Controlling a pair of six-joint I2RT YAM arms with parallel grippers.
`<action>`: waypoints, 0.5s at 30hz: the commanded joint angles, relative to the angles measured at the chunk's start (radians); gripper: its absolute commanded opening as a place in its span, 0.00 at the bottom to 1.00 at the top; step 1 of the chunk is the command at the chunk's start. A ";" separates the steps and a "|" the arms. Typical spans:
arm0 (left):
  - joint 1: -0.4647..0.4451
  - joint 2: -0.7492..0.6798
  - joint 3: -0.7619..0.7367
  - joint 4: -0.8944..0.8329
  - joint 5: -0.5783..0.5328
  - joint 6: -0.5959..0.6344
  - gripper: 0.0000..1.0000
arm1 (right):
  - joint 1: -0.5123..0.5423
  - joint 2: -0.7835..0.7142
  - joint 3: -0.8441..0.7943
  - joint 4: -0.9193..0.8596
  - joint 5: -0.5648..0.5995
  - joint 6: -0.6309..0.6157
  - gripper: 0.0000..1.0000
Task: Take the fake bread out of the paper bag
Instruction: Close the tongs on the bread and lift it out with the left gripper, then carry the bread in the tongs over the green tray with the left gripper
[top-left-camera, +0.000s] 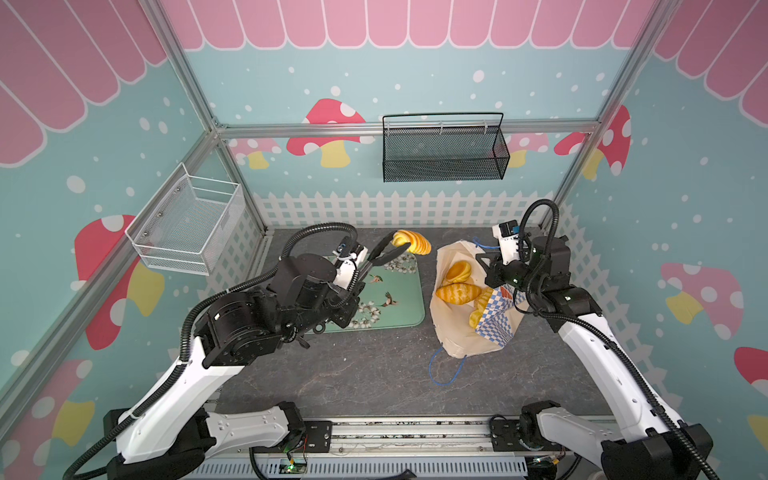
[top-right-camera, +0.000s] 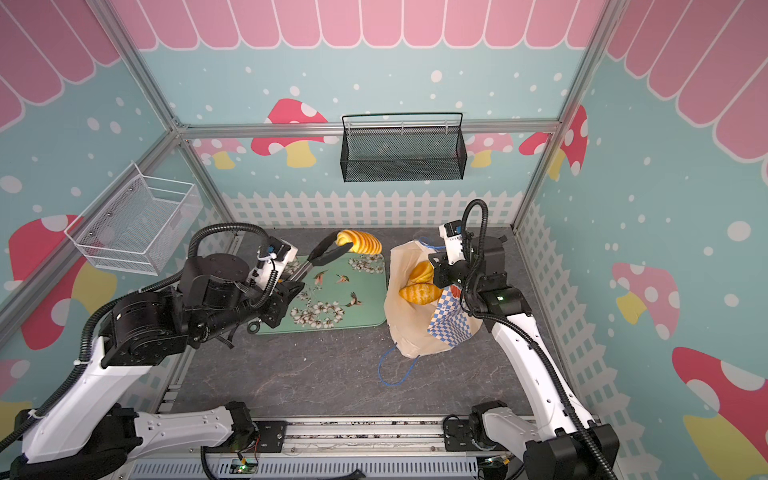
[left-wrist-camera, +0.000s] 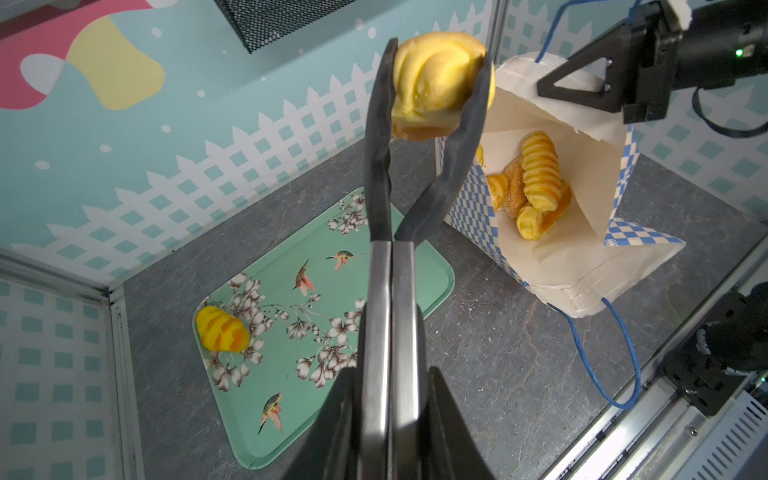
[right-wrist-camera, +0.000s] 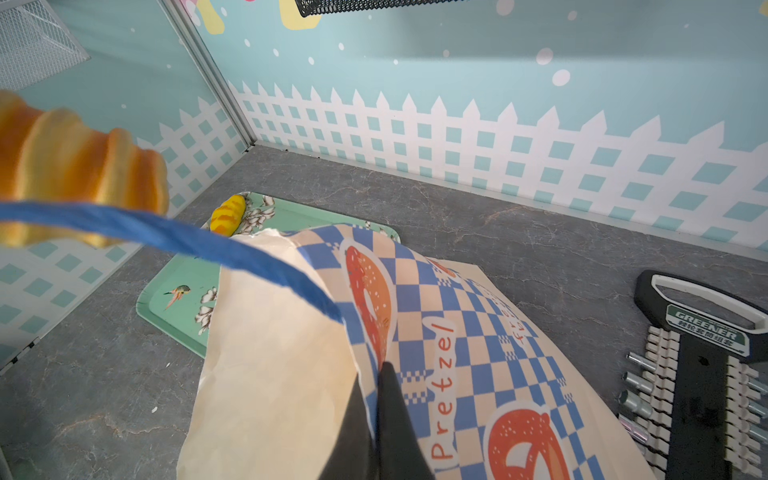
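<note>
My left gripper (left-wrist-camera: 390, 376) is shut on a pair of steel tongs (left-wrist-camera: 388, 299). The tongs' black tips clamp one ridged golden fake bread roll (top-left-camera: 415, 242) (left-wrist-camera: 436, 83) in the air, between the green tray (top-left-camera: 399, 307) and the paper bag (top-left-camera: 453, 328). The bag lies tilted with its mouth open, and several fake bread pieces (top-left-camera: 457, 292) (left-wrist-camera: 538, 170) sit inside. Another striped fake bread (left-wrist-camera: 222, 328) lies on the tray (left-wrist-camera: 270, 415). My right gripper (right-wrist-camera: 380, 370) is shut on the bag's checkered rim (right-wrist-camera: 415, 332) and holds the mouth open.
A black mesh basket (top-left-camera: 444, 153) hangs on the back wall and a white wire basket (top-left-camera: 187, 224) on the left wall. The bag's blue cord handle (top-left-camera: 446, 370) trails over the grey table. A black socket set (right-wrist-camera: 702, 353) lies right of the bag.
</note>
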 joint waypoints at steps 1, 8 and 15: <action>0.102 -0.011 -0.036 0.021 0.089 -0.033 0.00 | 0.005 0.012 0.026 0.007 -0.004 -0.001 0.00; 0.406 0.008 -0.206 0.115 0.340 -0.051 0.00 | 0.004 0.009 0.016 0.009 -0.007 -0.008 0.00; 0.619 0.089 -0.374 0.259 0.467 -0.036 0.00 | 0.004 0.012 0.006 0.011 -0.013 -0.015 0.00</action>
